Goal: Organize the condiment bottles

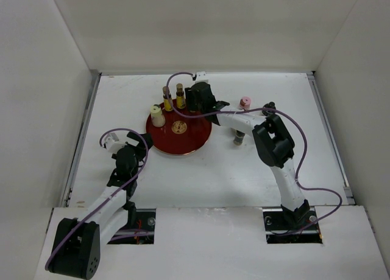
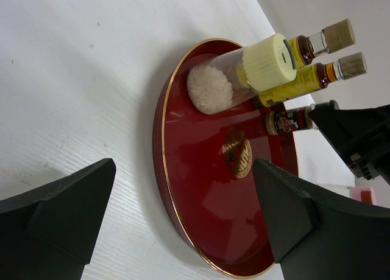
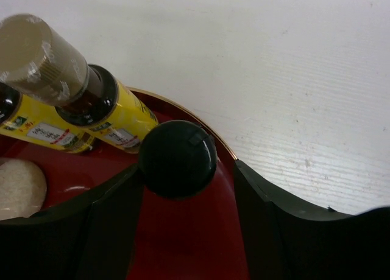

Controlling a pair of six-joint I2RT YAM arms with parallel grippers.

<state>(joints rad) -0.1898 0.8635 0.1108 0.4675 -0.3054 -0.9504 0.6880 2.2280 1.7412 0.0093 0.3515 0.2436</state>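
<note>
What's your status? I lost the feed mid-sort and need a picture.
Left gripper open, empty, beside red tray. Right gripper straddles dark-capped shaker at tray's far edge, grip unclear. Pink-capped bottle on table, off tray. Nothing seen blocking.

1. This is a robotics lab work cell, not a home or a shop. The bare white tabletop point(image 1: 244, 170) is boxed in by plain white walls point(image 1: 42, 79) on three sides.
2. Two robot arms, the left arm point(image 1: 111, 201) and the right arm point(image 1: 283, 176), are bolted at the near edge, with their bases sitting in cut-outs.
3. Exposed purple cables point(image 1: 304, 149) loop along the arms.
4. The only household things are the condiment bottles point(image 1: 166, 100) and a red tray point(image 1: 189, 143).
</note>
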